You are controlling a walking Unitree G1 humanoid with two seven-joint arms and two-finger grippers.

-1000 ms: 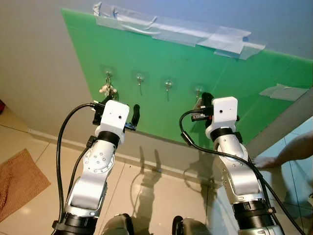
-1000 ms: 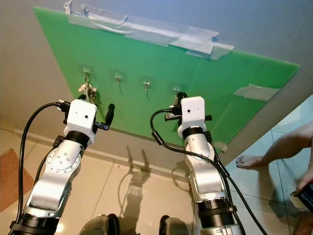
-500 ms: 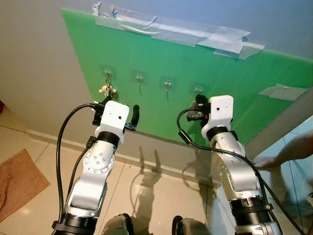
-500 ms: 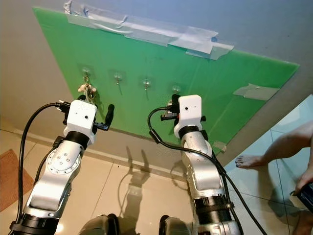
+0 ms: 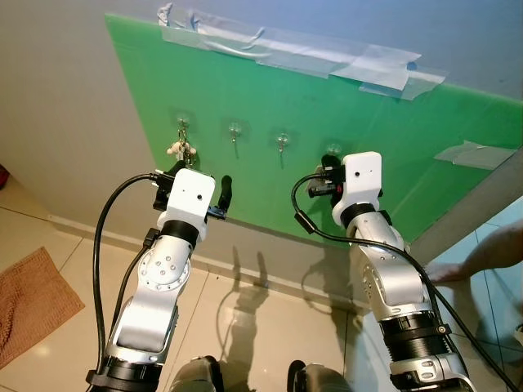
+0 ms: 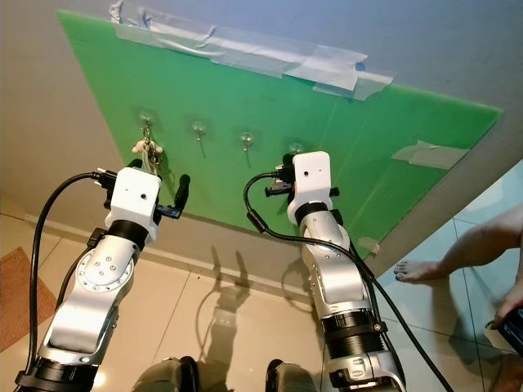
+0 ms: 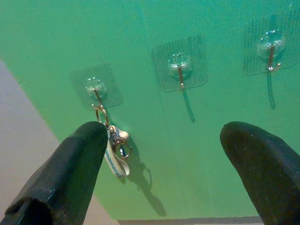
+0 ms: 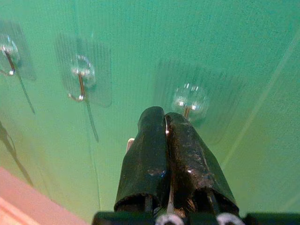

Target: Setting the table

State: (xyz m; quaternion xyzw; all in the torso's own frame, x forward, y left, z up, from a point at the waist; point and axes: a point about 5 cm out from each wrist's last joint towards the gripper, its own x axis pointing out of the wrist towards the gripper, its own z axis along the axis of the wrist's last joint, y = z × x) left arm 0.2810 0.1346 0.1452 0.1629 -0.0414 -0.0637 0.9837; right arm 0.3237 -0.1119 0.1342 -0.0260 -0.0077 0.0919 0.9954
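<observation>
Since the earlier frames the right arm has swung inward and up toward the green board (image 5: pixel 368 131). Its wrist block now lies just below the fourth hook (image 5: pixel 333 150), the one farthest to the robot's right. The left arm has not shifted.

**Scene.** The work before the robot is a wall board with hooks, not a table. The board is fixed to the wall with tape (image 5: pixel 327 59) and carries four clear adhesive hooks in a row. A keyring (image 7: pixel 115 152) hangs from the first hook (image 7: pixel 96 89). The second, third and fourth hooks are bare.

**Grippers.**
- The right gripper (image 8: pixel 165 115) has its fingers pressed together, tips just under the fourth hook.
- A thin glint runs between those fingers and a pale sliver sits beside them. Whether they pinch anything cannot be told.
- The left gripper (image 7: pixel 164 133) stands wide apart, facing the first and second hooks, with one finger just beside the keyring and apart from it.

**Step in hand (judgement).** The right gripper appears to be closing on the fourth hook, either to hang something or to reach it.

**How to do it well.**
- Keep the fingertips in line with the hook's wire.
- Come in slowly from below.
- Lift any loop over the upturned tip before the fingers part.
- Avoid pushing on the adhesive pad, which could peel off the board.

**Note.** A person's foot (image 6: pixel 417 268) is on the floor to the right, well apart from the arm.
</observation>
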